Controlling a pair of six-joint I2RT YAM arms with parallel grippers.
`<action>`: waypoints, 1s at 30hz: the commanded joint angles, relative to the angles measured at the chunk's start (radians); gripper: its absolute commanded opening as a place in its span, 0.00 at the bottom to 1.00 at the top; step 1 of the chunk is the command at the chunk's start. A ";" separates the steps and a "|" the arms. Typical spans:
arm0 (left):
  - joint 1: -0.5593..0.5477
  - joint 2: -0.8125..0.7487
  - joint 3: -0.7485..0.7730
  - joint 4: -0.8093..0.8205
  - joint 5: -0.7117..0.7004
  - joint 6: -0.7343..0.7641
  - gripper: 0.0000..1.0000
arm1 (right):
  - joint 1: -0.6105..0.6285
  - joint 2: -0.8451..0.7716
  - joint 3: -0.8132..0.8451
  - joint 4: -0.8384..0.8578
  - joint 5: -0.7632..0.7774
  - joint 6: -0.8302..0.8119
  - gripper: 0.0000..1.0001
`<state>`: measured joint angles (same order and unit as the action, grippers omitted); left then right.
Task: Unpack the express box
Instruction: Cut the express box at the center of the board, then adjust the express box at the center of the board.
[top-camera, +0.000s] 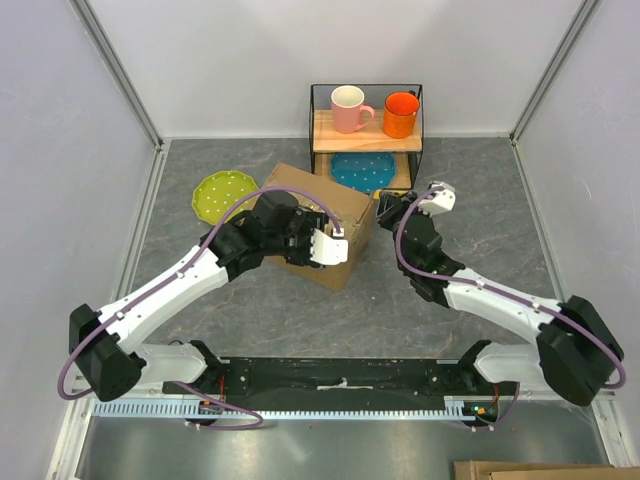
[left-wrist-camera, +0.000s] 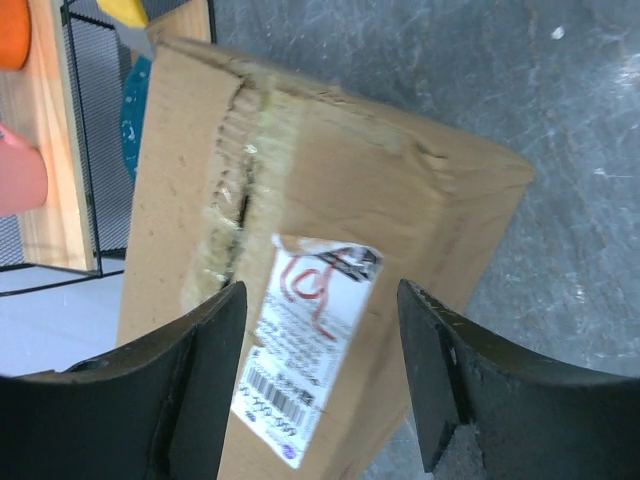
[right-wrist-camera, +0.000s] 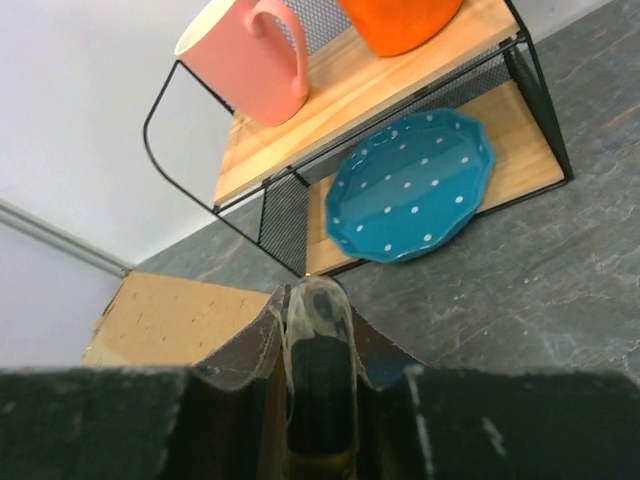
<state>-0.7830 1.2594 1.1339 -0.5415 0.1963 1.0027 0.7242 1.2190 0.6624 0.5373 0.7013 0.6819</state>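
At counter (top-camera: 500, 190) centre, before shelf rack (top-camera: 325, 135): express box (top-camera: 345, 208). Left fingers (left-wrist-camera: 200, 380) apart, poised either side of white label (left-wrist-camera: 310, 340). Right fingers (right-wrist-camera: 225, 410) clamped on yellow box cutter (right-wrist-camera: 318, 315) at box edge.

One express box (top-camera: 350, 212), two mugs (top-camera: 349, 108), two plates (top-camera: 362, 170).

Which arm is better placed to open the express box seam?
Probably left: the left hand, open, hangs over the express box, fingers astride the label, beside the torn seam. The right hand is at a corner.
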 joint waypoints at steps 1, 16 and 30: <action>-0.004 -0.040 -0.011 -0.071 0.087 -0.004 0.70 | -0.012 0.068 0.045 0.187 -0.008 -0.110 0.00; 0.168 0.089 0.225 0.041 0.103 -0.073 0.72 | -0.072 0.131 0.078 0.323 -0.029 -0.202 0.00; 0.298 0.385 0.453 -0.023 0.051 -0.160 0.79 | -0.081 0.312 0.161 0.331 -0.112 -0.179 0.00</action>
<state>-0.5583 1.6432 1.4937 -0.5365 0.2226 0.9230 0.6476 1.5047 0.7811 0.8375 0.6498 0.4934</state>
